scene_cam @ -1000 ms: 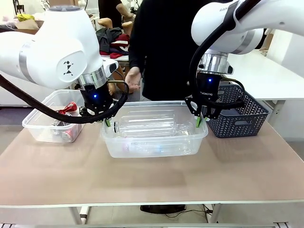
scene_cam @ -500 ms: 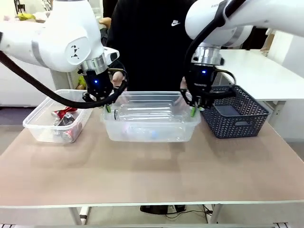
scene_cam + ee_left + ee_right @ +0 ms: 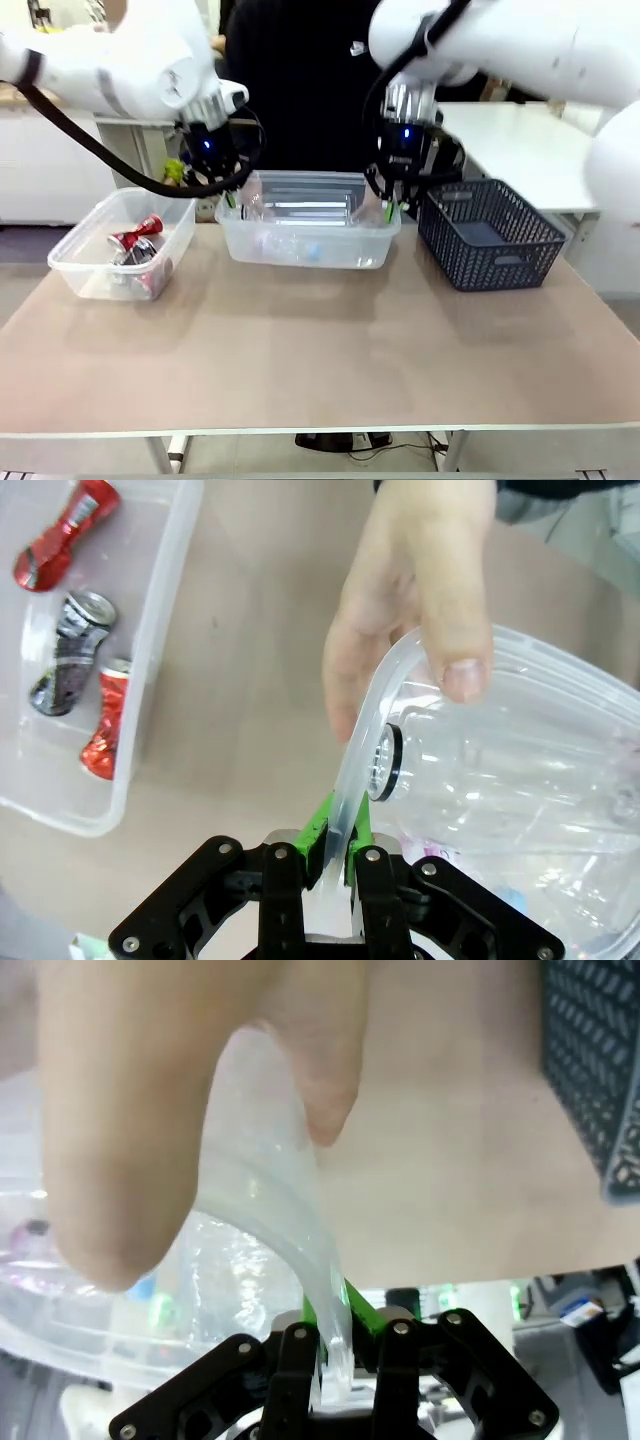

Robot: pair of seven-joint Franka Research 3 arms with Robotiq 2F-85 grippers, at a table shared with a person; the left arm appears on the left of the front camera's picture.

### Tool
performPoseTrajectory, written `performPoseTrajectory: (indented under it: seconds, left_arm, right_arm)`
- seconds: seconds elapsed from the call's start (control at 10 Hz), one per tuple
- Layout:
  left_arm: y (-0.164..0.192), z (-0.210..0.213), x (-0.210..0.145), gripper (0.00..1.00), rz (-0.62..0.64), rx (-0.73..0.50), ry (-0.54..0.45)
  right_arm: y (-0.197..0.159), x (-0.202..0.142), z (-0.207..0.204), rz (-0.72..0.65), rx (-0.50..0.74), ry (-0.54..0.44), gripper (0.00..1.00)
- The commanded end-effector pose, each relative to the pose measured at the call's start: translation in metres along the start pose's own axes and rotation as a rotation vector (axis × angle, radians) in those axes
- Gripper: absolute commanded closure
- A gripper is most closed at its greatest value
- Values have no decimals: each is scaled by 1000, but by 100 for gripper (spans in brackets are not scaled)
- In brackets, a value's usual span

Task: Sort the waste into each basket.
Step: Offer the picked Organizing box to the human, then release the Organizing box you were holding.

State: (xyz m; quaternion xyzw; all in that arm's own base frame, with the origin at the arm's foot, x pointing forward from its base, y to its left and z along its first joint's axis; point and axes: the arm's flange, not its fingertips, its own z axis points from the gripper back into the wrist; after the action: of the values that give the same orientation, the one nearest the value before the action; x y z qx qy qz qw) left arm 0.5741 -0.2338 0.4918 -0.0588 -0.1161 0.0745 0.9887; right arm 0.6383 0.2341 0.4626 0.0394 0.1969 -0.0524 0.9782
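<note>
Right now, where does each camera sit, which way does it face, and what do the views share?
Front: between the arms, facing the person; left gripper and right gripper clamp the bottle tub.
Left wrist: looks down its fingers at the tub rim, a hand and the can tub.
Right wrist: looks along its fingers at the rim, a hand and the lattice basket.
Shared: the bottle tub.

Brown table (image 3: pixel 330 350), left clear tub (image 3: pixel 90 262), dark basket (image 3: pixel 490 235), middle tub (image 3: pixel 305 245) perhaps lifted
</note>
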Motion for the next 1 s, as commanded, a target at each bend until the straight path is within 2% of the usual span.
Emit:
performPoseTrajectory:
  seconds: [0.0,0.1,0.9]
  left_arm:
    - [-9,-1,13,94,79,2,-31]
    - [0,0,0,94,0,0,0]
    - [0,0,0,94,0,0,0]
  right_arm:
    - [18,25,20,-8,2,32,95]
    - [0,0,0,0,0,0,95]
    - [0,0,0,0,0,0,95]
